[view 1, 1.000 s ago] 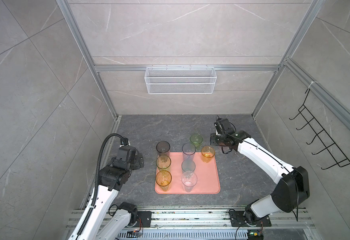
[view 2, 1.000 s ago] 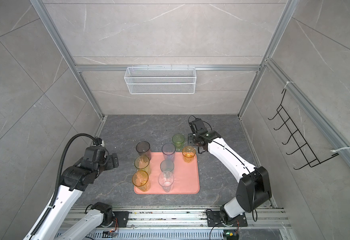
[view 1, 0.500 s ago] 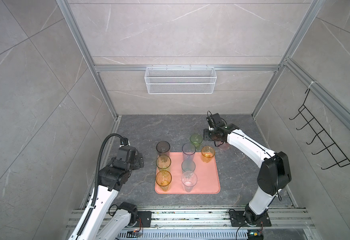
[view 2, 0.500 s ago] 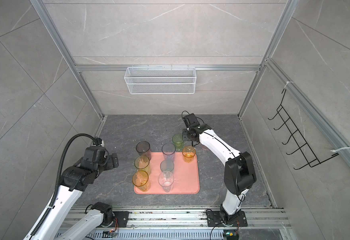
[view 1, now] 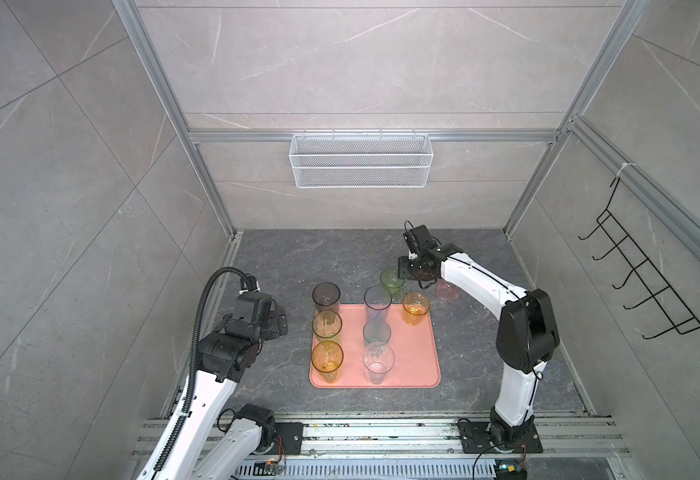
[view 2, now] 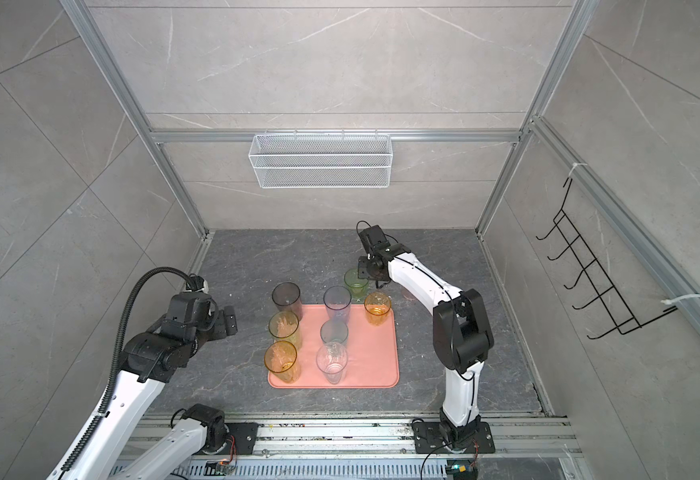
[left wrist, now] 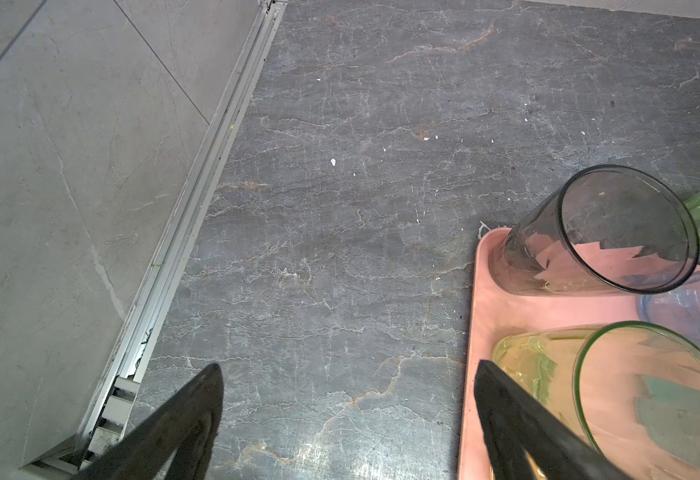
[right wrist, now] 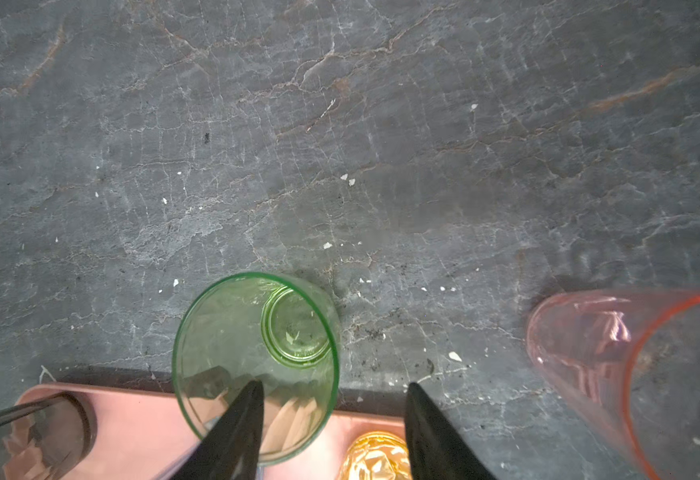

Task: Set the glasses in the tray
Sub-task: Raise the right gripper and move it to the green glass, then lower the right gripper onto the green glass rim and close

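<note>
Just behind the tray [right wrist: 140, 415] | right gripper [right wrist: 335, 386] part-open, empty, at green tumbler [right wrist: 252, 353] | centre jaws astride it, close gently.

Both arms: white link shells w/ black joint housings. Left arm [view 1: 209, 395] has a ribbed black hose [view 1: 202, 303] arching along it. Right arm [view 1: 473, 284] has a thin black cable [view 1: 485, 276] along its white link. Black base plates [view 1: 471, 440], bolted. Left fingers [left wrist: 182, 428] & right fingers [right wrist: 232, 434]: black, tapered, matte.
</note>
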`<state>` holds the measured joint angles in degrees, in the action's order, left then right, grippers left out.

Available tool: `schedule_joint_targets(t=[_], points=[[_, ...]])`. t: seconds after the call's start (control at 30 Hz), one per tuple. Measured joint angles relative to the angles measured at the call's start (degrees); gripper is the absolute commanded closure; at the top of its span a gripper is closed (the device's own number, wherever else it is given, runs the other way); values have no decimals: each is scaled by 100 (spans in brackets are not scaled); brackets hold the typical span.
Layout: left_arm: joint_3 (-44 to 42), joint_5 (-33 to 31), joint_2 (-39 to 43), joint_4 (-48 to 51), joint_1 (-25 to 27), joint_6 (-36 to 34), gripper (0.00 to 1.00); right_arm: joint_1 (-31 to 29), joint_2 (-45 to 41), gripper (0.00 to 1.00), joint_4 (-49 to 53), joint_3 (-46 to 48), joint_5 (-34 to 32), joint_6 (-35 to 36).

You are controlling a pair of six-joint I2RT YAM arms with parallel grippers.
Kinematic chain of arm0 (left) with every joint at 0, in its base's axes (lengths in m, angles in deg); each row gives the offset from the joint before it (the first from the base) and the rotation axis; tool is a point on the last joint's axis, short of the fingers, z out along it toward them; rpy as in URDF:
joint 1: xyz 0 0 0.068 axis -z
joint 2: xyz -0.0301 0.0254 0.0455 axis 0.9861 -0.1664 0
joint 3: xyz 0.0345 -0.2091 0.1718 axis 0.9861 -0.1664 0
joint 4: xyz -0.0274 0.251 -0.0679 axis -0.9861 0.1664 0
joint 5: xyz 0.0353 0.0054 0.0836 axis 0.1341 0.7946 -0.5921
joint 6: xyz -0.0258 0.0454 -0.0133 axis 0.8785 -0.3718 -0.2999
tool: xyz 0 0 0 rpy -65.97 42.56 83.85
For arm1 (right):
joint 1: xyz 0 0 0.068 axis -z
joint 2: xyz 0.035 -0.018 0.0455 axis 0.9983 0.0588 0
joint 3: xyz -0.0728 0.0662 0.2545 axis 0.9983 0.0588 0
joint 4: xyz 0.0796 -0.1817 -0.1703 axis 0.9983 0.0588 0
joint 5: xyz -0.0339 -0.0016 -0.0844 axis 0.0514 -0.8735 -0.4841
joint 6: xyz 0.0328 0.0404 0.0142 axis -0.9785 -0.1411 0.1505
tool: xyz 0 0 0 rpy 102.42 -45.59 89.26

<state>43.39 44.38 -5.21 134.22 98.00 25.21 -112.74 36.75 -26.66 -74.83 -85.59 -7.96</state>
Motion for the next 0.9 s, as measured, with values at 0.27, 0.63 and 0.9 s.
schedule_joint_targets(t=[0.27, 0.63, 0.9], points=[[0, 4, -2, -2, 0, 0, 5, 0, 365, 45, 92, -256, 76, -44], [0, 9, -4, -2, 0, -2, 5, 0, 741, 50, 205, -509, 131, -68], [-2, 15, -4, -2, 0, 0, 5, 0, 920, 59, 227, -564, 214, -111]])
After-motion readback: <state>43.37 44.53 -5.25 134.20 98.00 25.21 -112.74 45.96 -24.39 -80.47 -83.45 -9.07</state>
